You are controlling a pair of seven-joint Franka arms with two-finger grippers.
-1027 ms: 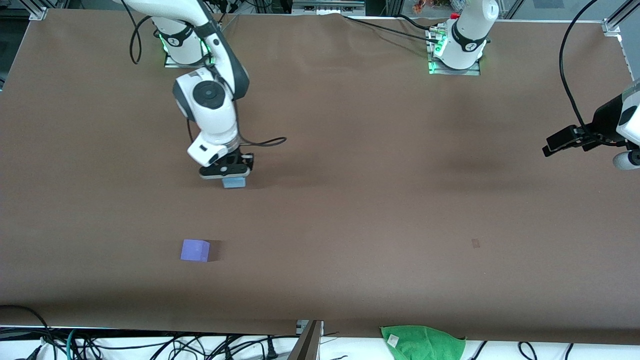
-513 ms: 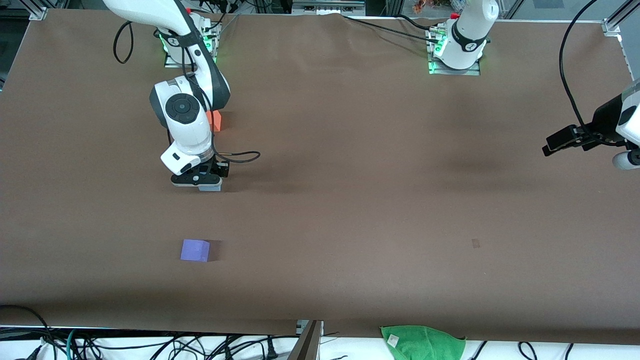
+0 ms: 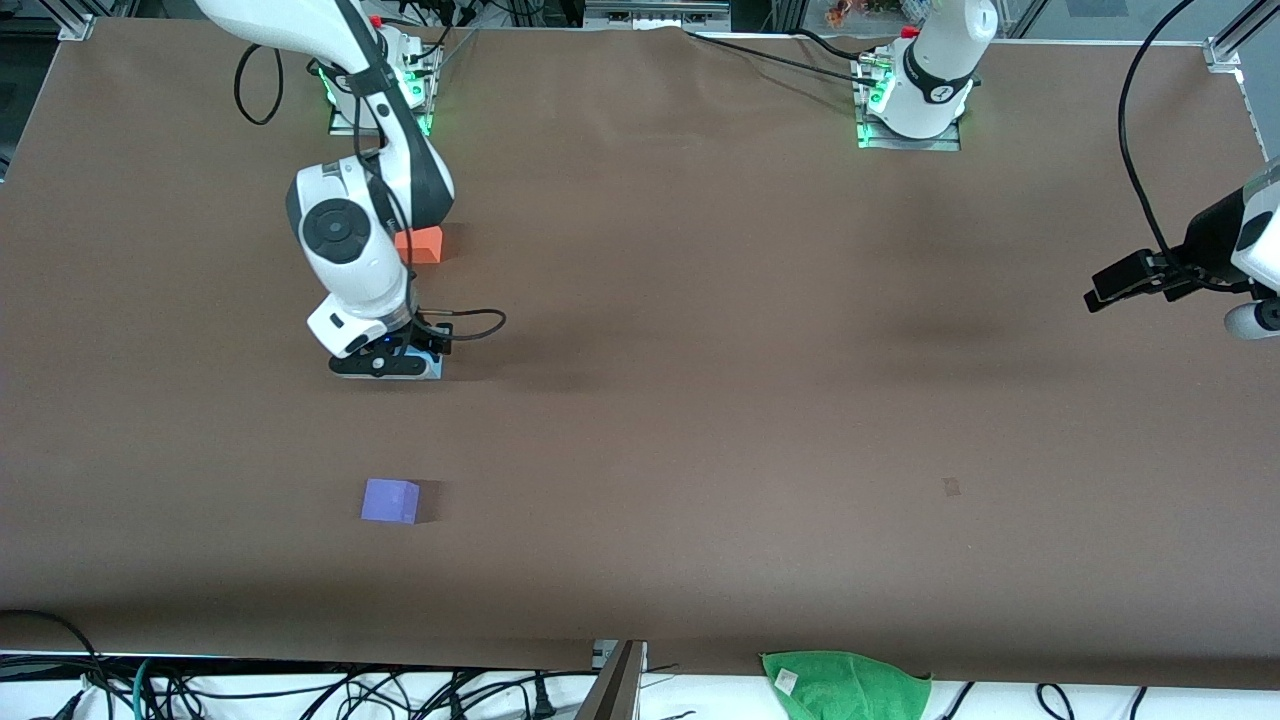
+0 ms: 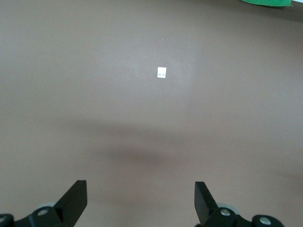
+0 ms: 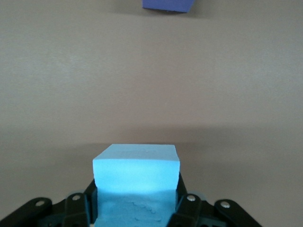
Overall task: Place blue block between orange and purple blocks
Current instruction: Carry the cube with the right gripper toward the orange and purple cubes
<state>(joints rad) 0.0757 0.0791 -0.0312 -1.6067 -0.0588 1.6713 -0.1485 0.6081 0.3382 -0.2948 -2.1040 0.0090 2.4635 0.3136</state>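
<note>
My right gripper [image 3: 388, 366] is shut on the light blue block [image 5: 136, 172], low over the table between the orange block [image 3: 422, 245] and the purple block [image 3: 390, 500]. In the front view the gripper hides nearly all of the blue block. I cannot tell whether the block touches the table. The purple block also shows in the right wrist view [image 5: 168, 4], ahead of the blue one. My left gripper [image 4: 141, 191] is open and empty. It waits above the left arm's end of the table [image 3: 1110, 288].
A green cloth [image 3: 845, 685] lies off the table's edge nearest the front camera. A small pale tag [image 4: 162, 73] is on the brown table cover [image 3: 760, 400] under the left gripper. Cables hang along the near edge.
My right gripper has carried the blue block toward the right arm's end of the table, uncovering the orange block. The left arm has not moved.
</note>
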